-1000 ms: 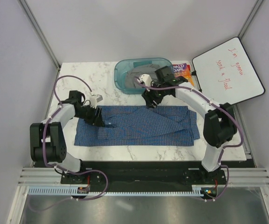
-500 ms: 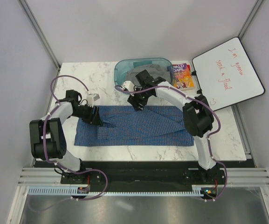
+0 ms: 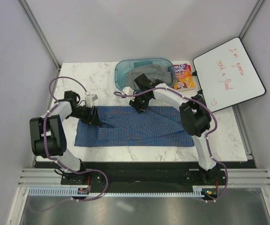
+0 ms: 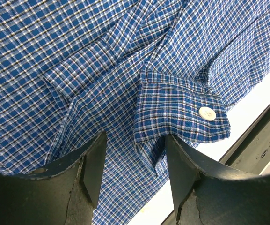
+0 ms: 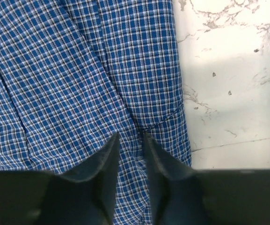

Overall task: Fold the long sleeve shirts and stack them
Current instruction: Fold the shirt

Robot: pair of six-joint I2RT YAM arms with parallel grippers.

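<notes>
Top view, shirt [image 3: 139, 127]: blue checked, spread lengthwise across the middle of the marble table [image 3: 88, 75], partly folded, with a sleeve lying slantwise over the body
Top view, left gripper [image 3: 96, 118]: down at the shirt's left end, over the cloth near the far-left corner
Top view, right gripper [image 3: 140, 107]: down at the shirt's far edge, about midway along it
Top view, tub [image 3: 120, 70]: clear teal, at the far edge of the table just behind the shirt, holding a grey cloth [image 3: 149, 74]
Top view, book [image 3: 181, 76]: bright cover, just right of the tub
Top view, whiteboard [image 3: 228, 70]: propped at the far right corner, red handwriting on it
Left wrist view, left gripper [image 4: 135, 140]: fingers spread apart, nothing clamped; the shirt cloth lies beneath and beyond them
Left wrist view, cuff [image 4: 181, 115]: stands up off the shirt just past the fingertips, one white button [image 4: 207, 113] showing; its near corner reaches into the gap between the fingers
Left wrist view, table: white strip showing past the shirt's edge at lower right
Right wrist view, right gripper [image 5: 131, 140]: fingers drawn close together, closing around a raised crease of the shirt
Right wrist view, shirt: fills the left and middle; its edge runs straight down the frame, with bare marble to the right
</notes>
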